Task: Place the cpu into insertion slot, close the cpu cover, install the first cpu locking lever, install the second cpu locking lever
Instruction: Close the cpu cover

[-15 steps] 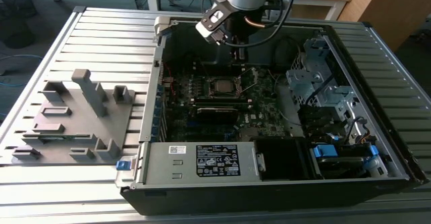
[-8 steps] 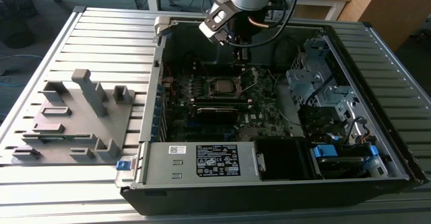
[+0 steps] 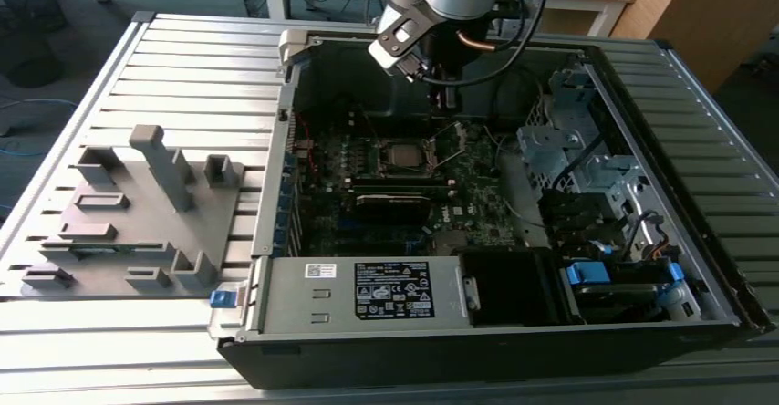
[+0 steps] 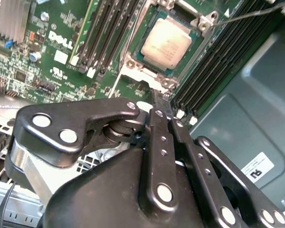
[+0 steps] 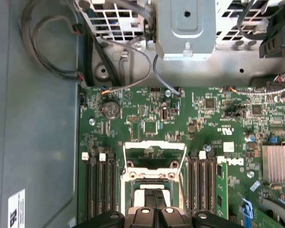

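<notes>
One open computer case (image 3: 487,359) lies on the slatted table (image 3: 182,77). A single grey moulded fixture (image 3: 134,213) sits beside it on the exterior view's left. Inside the case are a green motherboard (image 5: 147,118), one grey power box (image 3: 365,291) with a white label, one metal drive cage (image 5: 185,28) and loose cables (image 5: 52,47). Two banks of memory slots (image 5: 102,180) flank the socket. The cpu (image 4: 168,42) lies flat in the socket with its pale top uncovered. One thin locking lever (image 4: 247,14) juts out past a corner of the socket. The cpu cover (image 5: 154,143) stands tilted up, and the board shows through its window. The gripper (image 4: 162,102) hangs above the board near the socket's edge, fingers pressed together with nothing between them.
</notes>
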Motion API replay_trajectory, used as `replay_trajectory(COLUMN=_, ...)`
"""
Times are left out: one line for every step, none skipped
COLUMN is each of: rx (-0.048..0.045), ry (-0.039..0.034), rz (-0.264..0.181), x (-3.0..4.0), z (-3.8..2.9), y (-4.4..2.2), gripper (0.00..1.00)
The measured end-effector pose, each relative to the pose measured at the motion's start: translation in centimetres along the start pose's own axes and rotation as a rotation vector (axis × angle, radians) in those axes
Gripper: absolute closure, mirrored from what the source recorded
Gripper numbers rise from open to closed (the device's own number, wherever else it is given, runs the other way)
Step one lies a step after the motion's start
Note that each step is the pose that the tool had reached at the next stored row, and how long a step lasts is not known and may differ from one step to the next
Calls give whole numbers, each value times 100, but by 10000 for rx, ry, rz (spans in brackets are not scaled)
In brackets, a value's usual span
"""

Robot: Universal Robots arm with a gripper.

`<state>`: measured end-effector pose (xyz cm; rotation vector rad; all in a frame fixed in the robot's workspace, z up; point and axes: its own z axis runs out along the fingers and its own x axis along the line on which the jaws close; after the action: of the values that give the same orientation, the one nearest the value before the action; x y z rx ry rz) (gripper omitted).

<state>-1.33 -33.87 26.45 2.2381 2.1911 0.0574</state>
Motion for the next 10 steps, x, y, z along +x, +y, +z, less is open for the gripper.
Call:
replay_trajectory(rx=0, ry=0, rz=0, x=0, z=1, y=17, gripper=90)
replay_trajectory(rx=0, ry=0, rz=0, x=1, z=1, y=34, gripper=90)
replay_trajectory(rx=0, ry=-1, rz=-1, x=1, z=2, y=54, gripper=90)
replay_trajectory(rx=1, ry=-1, rz=0, x=1, z=2, y=71, gripper=90)
replay_trajectory(rx=0, ry=-1, rz=0, x=2, z=3, y=87, gripper=90)
replay_trajectory(rx=0, ry=-1, rz=0, x=2, z=3, y=102, gripper=90)
replay_trajectory(rx=0, ry=-1, rz=0, x=3, z=4, y=118, gripper=90)
replay_trajectory(rx=0, ry=-1, rz=0, x=3, z=4, y=134, gripper=90)
replay_trajectory(rx=0, ry=-1, rz=-1, x=3, z=5, y=150, gripper=90)
replay_trajectory(rx=0, ry=-1, rz=-1, x=4, z=5, y=163, gripper=90)
